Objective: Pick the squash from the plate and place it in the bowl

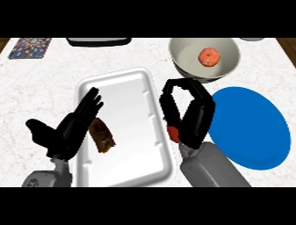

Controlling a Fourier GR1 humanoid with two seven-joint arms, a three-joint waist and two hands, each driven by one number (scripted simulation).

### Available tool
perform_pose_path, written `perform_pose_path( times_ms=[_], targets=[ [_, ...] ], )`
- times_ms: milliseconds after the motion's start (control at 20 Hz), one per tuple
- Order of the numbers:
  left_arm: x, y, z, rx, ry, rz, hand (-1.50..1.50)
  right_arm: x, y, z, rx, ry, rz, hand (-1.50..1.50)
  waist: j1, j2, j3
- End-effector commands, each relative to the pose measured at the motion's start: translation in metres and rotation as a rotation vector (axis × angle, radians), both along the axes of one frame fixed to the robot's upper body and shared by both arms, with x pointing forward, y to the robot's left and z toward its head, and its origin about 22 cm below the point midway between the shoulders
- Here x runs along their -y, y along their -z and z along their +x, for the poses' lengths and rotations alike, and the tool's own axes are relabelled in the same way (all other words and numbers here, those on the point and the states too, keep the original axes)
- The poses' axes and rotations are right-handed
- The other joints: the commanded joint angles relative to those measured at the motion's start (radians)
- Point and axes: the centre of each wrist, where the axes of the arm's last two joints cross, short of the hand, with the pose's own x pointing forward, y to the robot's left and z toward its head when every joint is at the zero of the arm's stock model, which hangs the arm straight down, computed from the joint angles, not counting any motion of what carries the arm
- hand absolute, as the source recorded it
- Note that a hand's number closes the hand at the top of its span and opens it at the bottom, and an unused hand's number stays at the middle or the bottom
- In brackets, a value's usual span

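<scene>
The squash [209,56], small, round and orange, lies inside the grey-white bowl [182,47] at the back right. The blue plate [254,132] at the right carries nothing that I can see. My right hand [192,113] hovers between the plate and the white tray, below the bowl. Its fingers [176,85] are loosely bent and hold nothing. My left hand [72,129] rests open at the tray's left edge, fingers up.
A white rectangular tray [127,94] fills the middle, with a brown oblong piece [102,137] on it. A small red-orange bit [173,133] shows beside my right thumb. A patterned mat [30,47] and a dark object [98,41] lie along the back edge.
</scene>
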Motion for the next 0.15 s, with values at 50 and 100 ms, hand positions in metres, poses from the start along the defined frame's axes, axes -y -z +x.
perform_pose_path(
  times_ms=[50, 100],
  targets=[
    [-0.004, -0.002, -0.001, 0.014, 0.017, 0.010, 0.00, -0.020, 0.050, -0.078, -0.112, -0.052, 0.099, 1.50, 0.014, 0.009, 0.001],
    [-0.004, -0.002, -0.002, 0.006, 0.008, 0.007, 0.00, -0.023, 0.059, -0.094, -0.170, -0.068, 0.099, 1.50, 0.011, 0.009, 0.001]
  ],
)
